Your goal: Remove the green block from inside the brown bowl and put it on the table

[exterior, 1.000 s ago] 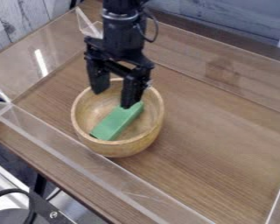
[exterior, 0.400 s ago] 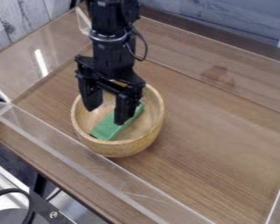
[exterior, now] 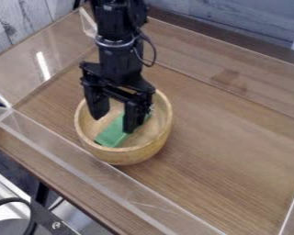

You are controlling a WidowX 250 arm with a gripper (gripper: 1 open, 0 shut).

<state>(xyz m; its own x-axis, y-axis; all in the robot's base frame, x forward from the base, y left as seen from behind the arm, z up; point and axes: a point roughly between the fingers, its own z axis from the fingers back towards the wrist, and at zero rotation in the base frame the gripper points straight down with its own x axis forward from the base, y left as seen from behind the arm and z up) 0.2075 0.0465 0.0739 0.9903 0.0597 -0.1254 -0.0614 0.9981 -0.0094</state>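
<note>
Fingers (exterior: 118, 112) on my arm point straight down, spread wide and released, dipped inside the brown bowl (exterior: 157, 140) on either side of the green block (exterior: 114, 135). I see the block lying in the bowl, which sits on the counter (exterior: 230, 128).

- The brown bowl (exterior: 118, 139): pale wood with faint grain, smooth satin finish.
- Inside the bowl, the green block (exterior: 113, 134): matte, plain faces, possibly foam or painted wood.
- The table (exterior: 223, 128) under the bowl: wood-grain, slightly glossy.
- The gripper (exterior: 117, 107): black, matte plastic or metal.
</note>
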